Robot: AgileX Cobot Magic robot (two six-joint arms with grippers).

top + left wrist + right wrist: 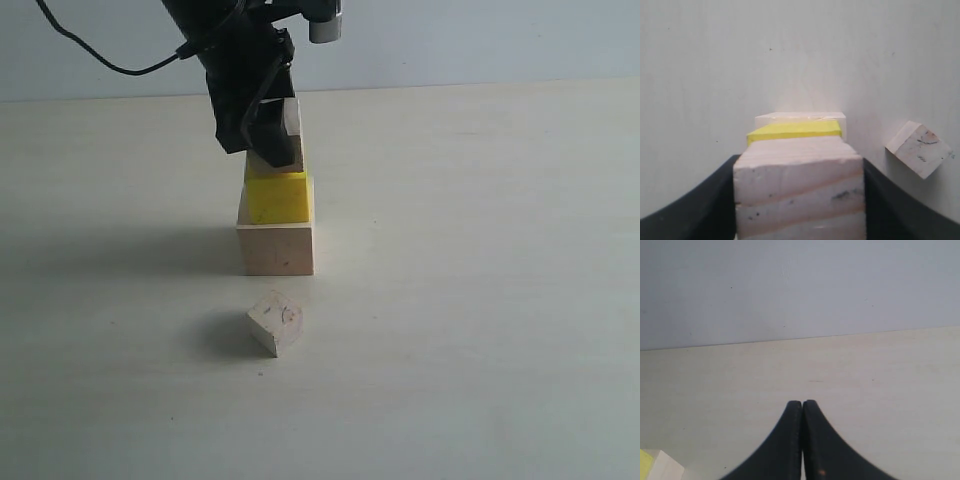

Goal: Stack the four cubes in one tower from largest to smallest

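Half stacked: yellow cube (277, 198) on large pale cube (276, 250); left tool (272, 140) pinching third cube (293, 140) over yellow; smallest cube (276, 322) loose on bench (500, 300); right tool (802, 440) pressed together

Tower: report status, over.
Left end effector shut on wooden cube, directly over yellow cube on large cube. Right end effector shut, empty. Small cube loose on table, apart. Nothing in the way.
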